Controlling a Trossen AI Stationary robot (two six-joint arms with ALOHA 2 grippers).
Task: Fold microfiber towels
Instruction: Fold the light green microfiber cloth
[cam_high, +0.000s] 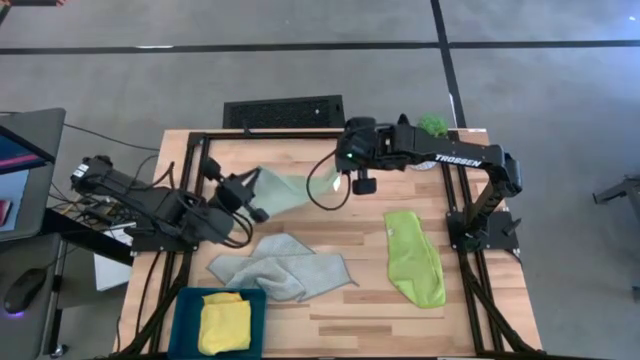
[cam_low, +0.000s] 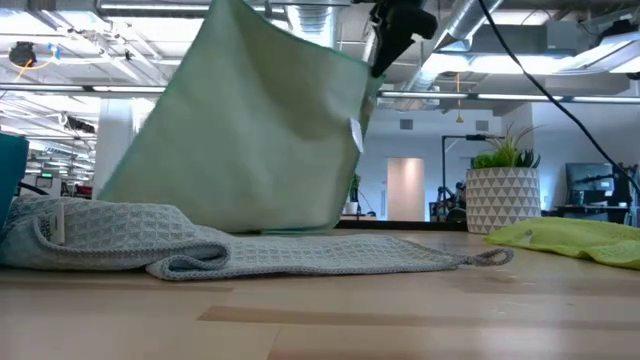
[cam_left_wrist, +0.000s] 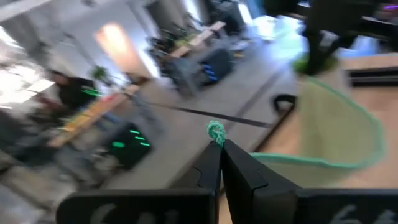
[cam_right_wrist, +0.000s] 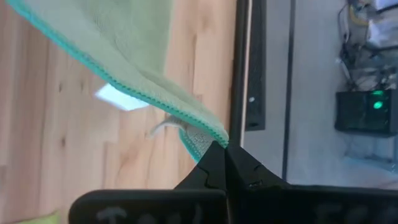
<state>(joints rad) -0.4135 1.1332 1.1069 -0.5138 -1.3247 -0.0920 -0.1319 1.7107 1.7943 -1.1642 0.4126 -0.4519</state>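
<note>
A sage green towel (cam_high: 288, 190) (cam_low: 250, 130) hangs spread between both grippers above the table's far middle. My left gripper (cam_high: 256, 183) (cam_left_wrist: 219, 148) is shut on one upper corner and my right gripper (cam_high: 338, 172) (cam_right_wrist: 219, 151) on the other. The towel's lower edge (cam_low: 290, 226) reaches down to about table level. A pale grey-green towel (cam_high: 280, 265) (cam_low: 200, 250) lies crumpled on the table nearer the front. To the right, a lime green towel (cam_high: 413, 258) (cam_low: 575, 238) lies flat. A yellow towel (cam_high: 225, 322) sits in the teal bin (cam_high: 190, 300). My left gripper pinches the sage towel's teal-edged corner (cam_left_wrist: 216, 132) between its two fingers; a small tuft pokes out past the tips. The fingers come about level from the table's left. The towel hangs away below it. My right gripper pinches the opposite upper corner (cam_right_wrist: 214, 138) at the hem between its two fingers, slanting down from the table's right. The towel hangs below it, its teal edge (cam_right_wrist: 124, 87) running off toward the other gripper.
The teal bin stands at the near left edge. A potted plant (cam_high: 433, 124) (cam_low: 505, 195) stands at the far right corner. Black frame rails (cam_high: 455, 200) run along the table's left and right sides. Bare wood (cam_high: 380, 310) lies at the near middle.
</note>
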